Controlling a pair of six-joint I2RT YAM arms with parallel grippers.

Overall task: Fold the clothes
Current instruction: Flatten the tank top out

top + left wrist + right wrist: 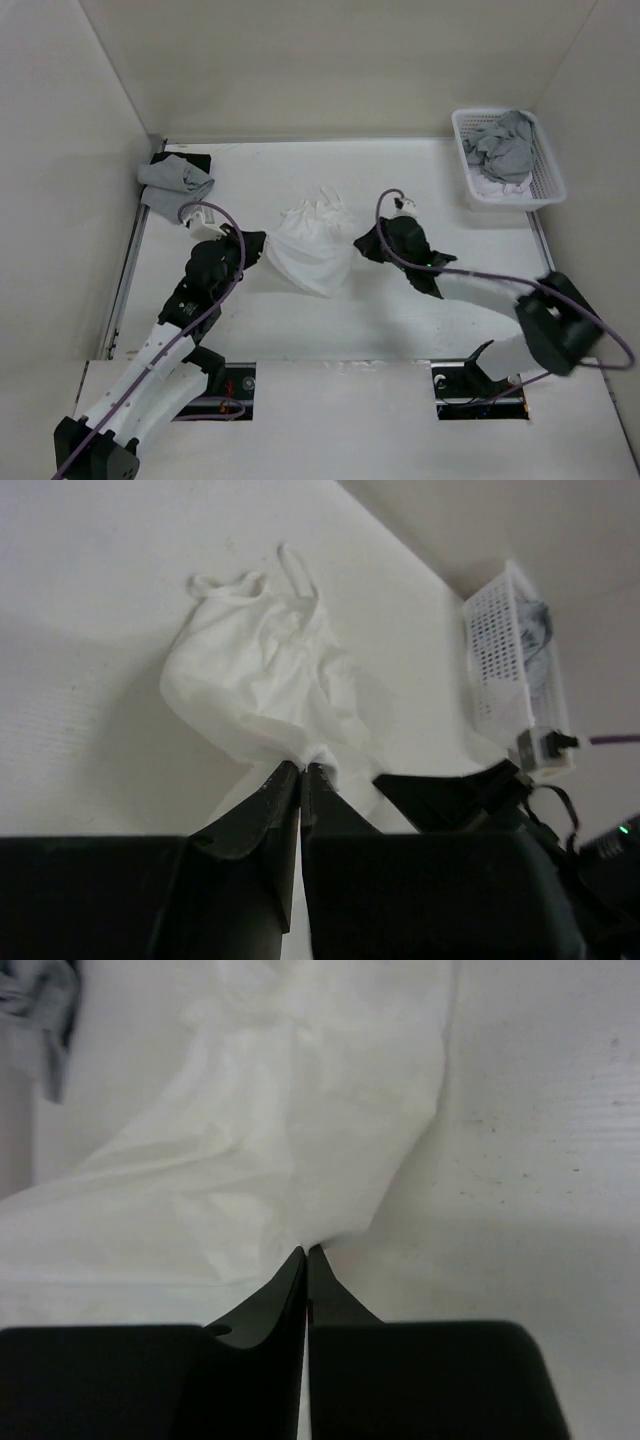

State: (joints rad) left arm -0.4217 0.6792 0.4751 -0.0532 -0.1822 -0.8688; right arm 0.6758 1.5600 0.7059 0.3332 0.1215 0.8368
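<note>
Left gripper: jaws pressed together, pinching a thin edge of the white garment. Right gripper: jaws likewise closed tip to tip, with a fold of the garment's edge caught between them.

Left arm runs from the near edge of the tabletop diagonally forward and inward, wrist raised, meeting the garment's left side. Right arm is bent with its elbow out near the right edge and its forearm running back left to the garment's right side.

Garment sits bunched around the middle of the tabletop between the two grippers, with its cord loops toward the far edge.

Far right corner: white basket holding grey clothes. Far left corner: grey cloth, folded.
</note>
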